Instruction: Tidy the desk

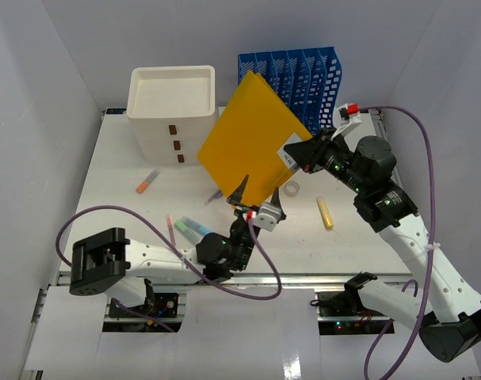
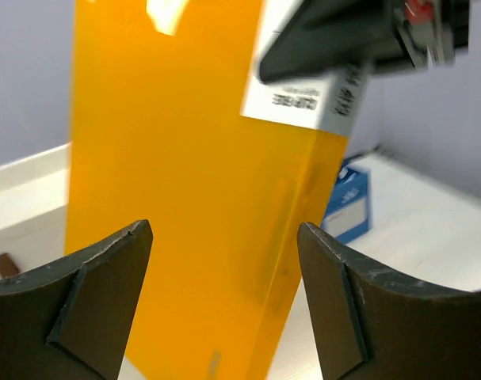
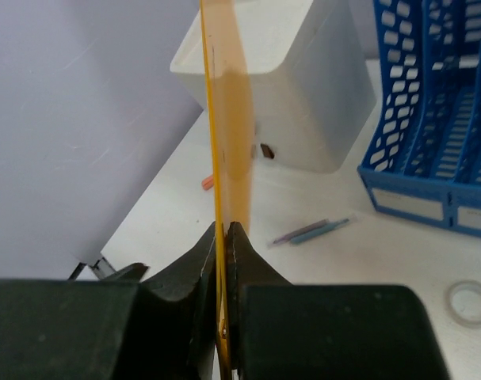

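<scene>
**Item: desk (image 1: 113,198), tidying in progress.** The white tabletop fills the middle of the top view, with both arm bases at its lower edge.

**Grippers**
- Right gripper (image 3: 224,229): fingers pinched tight on the edge of the yellow folder (image 1: 248,138), which it holds tilted and raised above the middle of the desk, upper centre of the frame.
- Left gripper (image 2: 224,229): fingers spread wide, gripping nothing. It sits just below the folder's lower corner.

**Progress (judged)**
- Early to middling. The folder is lifted but not yet filed; the blue file rack (image 1: 303,75) behind it shows no papers in its slots.
- All the small stationery lies loose on the tabletop, and none of it is seen stowed.
- Left to do: file the folder, then gather the pens, markers and tape.

**Count**
- Yellow folder: 1, in the air.
- Blue file rack: 1, top centre-right.
- White drawer box (image 1: 173,111): 1, upper left, with three drawer pulls showing.
- Tape ring (image 1: 292,188): 1, centre right.
- Orange marker (image 1: 147,183): 1, left of centre.
- Yellow highlighter (image 1: 325,212): 1, right of centre.
- Thin pens (image 3: 311,231): 2, lying side by side near the folder's lower edge.
- Coloured markers (image 1: 188,229): a cluster beside the left arm, lower centre. There are two or three; the exact number cannot be told.
</scene>
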Motion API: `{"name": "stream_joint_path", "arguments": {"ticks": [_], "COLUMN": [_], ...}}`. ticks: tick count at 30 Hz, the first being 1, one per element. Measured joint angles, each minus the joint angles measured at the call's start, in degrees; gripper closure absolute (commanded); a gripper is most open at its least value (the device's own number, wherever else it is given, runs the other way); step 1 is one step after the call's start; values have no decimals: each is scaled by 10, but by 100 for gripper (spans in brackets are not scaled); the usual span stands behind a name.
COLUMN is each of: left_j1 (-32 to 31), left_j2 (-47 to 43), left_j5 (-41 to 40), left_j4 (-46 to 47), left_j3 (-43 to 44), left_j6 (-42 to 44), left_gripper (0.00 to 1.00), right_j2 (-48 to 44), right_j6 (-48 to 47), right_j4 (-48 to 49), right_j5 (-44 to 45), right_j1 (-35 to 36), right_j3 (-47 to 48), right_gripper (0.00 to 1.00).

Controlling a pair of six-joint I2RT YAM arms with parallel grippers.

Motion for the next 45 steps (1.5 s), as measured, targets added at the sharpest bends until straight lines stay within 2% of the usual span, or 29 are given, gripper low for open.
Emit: {"name": "stream_joint_path", "arguments": {"ticks": [3, 5, 11, 15, 21, 28, 35, 45], "left_j1": [-4, -5, -8, -8, -8, -8, -8, -8], "left_j2": [-78, -140, -352, -433, -484, -530, -541, -558], "left_j5": [-3, -3, 47, 56, 58, 58, 60, 62], "left_j4": [-8, -48, -270, -405, -581, -716, -781, -814], "left_j3": [-23, -34, -55, -56, -68, -76, -80, -103], "left_j6": [-77, -130, -326, -435, -547, -630, -683, -719], "left_gripper": [17, 18, 19, 18, 16, 13, 11, 11], "right_j2": [2, 5, 26, 47, 81, 86, 105, 118], "right_j6": [-31, -51, -104, -136, -194, -259, -294, -315], "right_j4": [4, 8, 8, 7, 3, -5, -5, -10], "right_j5": [-2, -2, -35, -53, -63, -50, -29, -7], "right_j1": [-23, -44, -113, -157, -201, -216, -221, -230], "right_j3": [31, 50, 110, 148, 207, 226, 226, 224], "right_gripper": [92, 92, 92, 92, 92, 92, 92, 92]}}
